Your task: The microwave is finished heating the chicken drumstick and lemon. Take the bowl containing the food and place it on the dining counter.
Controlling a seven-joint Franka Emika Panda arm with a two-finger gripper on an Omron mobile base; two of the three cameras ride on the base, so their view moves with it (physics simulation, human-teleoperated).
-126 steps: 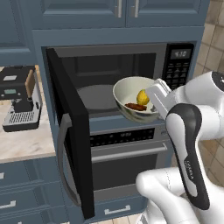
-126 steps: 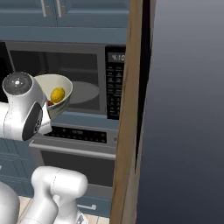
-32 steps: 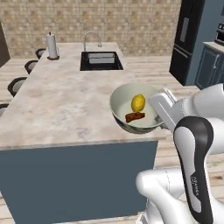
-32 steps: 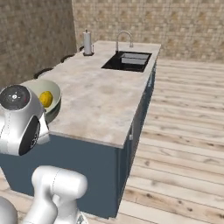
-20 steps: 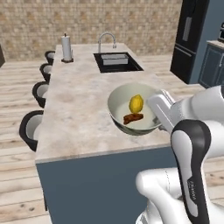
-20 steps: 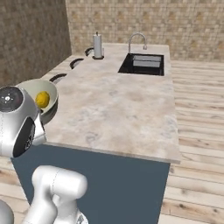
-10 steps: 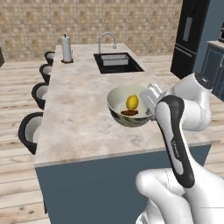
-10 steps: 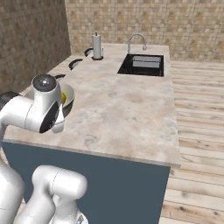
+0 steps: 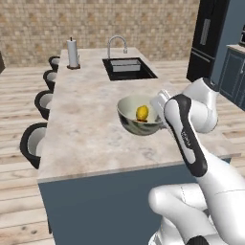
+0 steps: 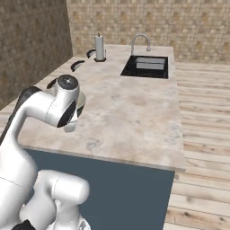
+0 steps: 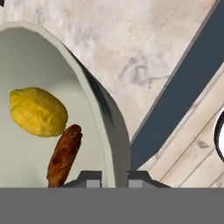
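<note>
Clearly the bowl point(image 9: 139, 115) hangs over the near part of the dining counter point(image 9: 91, 129), lemon point(image 9: 142, 112) and chicken drumstick point(image 11: 64, 156) inside. At its right rim, the gripper point(image 11: 113, 177) is clamped on the wall. Judging by this, the stone lies straight below, so setting down means lowering.

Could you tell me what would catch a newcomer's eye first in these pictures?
Most striking is the bowl held over the dining counter, its rim pinched in the gripper. Inside it, the bright yellow lemon lies beside the reddish-brown chicken drumstick. At the counter's far end sit a dark sink with a curved tap and a paper towel roll.
</note>
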